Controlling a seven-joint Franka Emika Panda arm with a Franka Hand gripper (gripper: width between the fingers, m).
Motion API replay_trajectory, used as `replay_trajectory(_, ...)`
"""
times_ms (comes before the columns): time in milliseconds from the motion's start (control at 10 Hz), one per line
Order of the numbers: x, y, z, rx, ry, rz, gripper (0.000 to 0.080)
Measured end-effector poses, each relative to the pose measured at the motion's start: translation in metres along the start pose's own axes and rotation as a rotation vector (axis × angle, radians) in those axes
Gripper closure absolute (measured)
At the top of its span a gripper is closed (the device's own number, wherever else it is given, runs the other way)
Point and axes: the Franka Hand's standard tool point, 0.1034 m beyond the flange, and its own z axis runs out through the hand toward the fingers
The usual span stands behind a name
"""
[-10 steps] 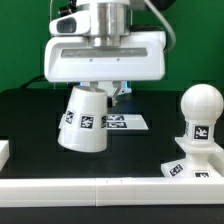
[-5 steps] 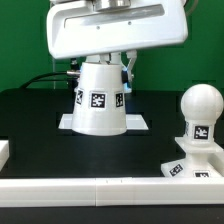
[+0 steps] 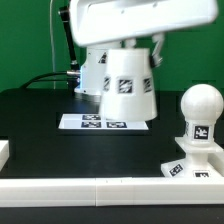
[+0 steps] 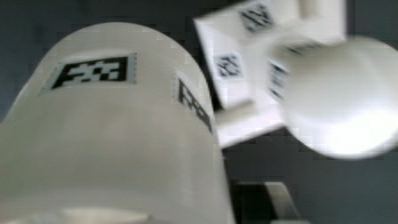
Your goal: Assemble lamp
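Your gripper (image 3: 128,46) has its jaws pinching the shade (image 3: 127,85), which hangs about upright below them; the bulb (image 3: 201,115) stands apart on the base (image 3: 182,170).

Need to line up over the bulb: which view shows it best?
The exterior view: the bulb stands whole and sharp on the base, clear of the lifted shade. The wrist view shows only its blurred round head beside the shade.
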Motion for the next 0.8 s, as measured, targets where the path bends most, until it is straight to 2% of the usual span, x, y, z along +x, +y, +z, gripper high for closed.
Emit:
replay_trajectory(400,0.020,-0.050,-0.038,0.040,-0.044,0.074,0.0755)
replay_trajectory(600,0.019,-0.073,-0.037,0.045,-0.081,0.129,0.0755)
replay_trajectory(700,0.019,-0.085,-0.030,0.045,-0.104,0.131,0.0755)
replay_trajectory(800,0.016,-0.090,-0.023,0.044,-0.111,0.132,0.0755)
